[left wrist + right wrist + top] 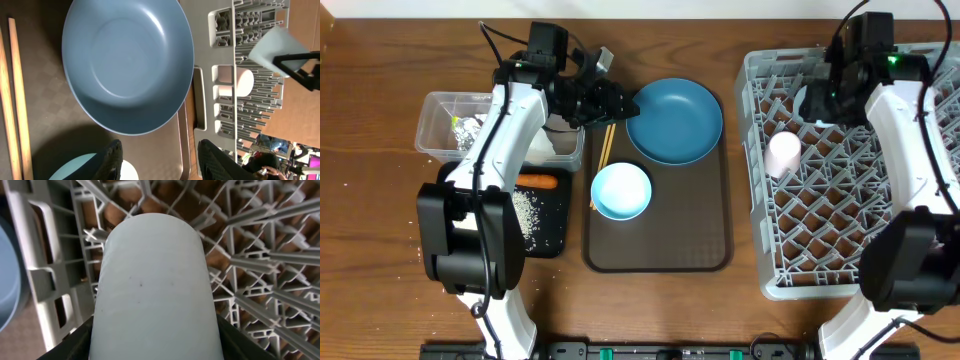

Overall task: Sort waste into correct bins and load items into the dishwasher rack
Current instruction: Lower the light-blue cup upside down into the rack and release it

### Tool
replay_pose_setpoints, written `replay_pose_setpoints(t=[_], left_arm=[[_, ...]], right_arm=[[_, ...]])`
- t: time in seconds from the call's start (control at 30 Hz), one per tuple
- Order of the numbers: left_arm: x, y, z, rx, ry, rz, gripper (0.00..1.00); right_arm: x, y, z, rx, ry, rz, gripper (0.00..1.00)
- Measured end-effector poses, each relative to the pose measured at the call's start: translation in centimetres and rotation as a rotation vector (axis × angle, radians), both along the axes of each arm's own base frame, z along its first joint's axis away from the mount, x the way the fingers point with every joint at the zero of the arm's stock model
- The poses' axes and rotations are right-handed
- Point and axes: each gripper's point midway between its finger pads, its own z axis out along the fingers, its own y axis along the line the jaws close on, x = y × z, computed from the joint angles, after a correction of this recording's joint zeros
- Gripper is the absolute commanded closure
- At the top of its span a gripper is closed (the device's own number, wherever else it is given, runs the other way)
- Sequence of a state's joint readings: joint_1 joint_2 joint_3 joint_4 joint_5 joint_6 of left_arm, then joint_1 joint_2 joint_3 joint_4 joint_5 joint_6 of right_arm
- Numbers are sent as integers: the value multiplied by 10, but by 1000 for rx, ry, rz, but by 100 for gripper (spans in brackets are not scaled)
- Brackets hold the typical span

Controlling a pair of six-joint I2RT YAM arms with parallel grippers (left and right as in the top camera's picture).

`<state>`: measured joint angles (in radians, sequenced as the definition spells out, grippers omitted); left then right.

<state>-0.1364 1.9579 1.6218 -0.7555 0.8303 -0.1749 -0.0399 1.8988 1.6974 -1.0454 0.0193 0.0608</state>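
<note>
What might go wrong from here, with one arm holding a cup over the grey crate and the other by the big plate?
1. The right gripper holds the light blue cup above the dishwasher rack and its open lattice. Released badly, the cup might topple or knock the pink cup in it.
2. The left gripper is open near the plate. A wide, shallow plate may slip, or the fingers may nudge the chopsticks beside it.

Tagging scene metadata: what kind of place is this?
Probably a lab bench staged as a dish-clearing station: wooden table, grey dishwasher rack, brown serving tray holding a blue plate.
</note>
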Motion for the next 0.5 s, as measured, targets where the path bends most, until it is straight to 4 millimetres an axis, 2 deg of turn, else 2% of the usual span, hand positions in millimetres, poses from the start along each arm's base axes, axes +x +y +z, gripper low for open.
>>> replay_pose_setpoints(t=[0.2,0.33,0.37,0.43,0.5], left_arm=[[0,0,0,0,0,0,50],[0,0,0,0,0,0,50],[0,0,0,0,0,0,50],[0,0,0,0,0,0,50],[0,0,0,0,0,0,50]], right_arm=[[-4,0,-22,3,69,0,82],[-7,0,-28,4,94,0,76],[-7,0,-29,3,97,0,70],[-7,0,-32,4,104,0,44],[-6,0,-34,6,108,-5,29]])
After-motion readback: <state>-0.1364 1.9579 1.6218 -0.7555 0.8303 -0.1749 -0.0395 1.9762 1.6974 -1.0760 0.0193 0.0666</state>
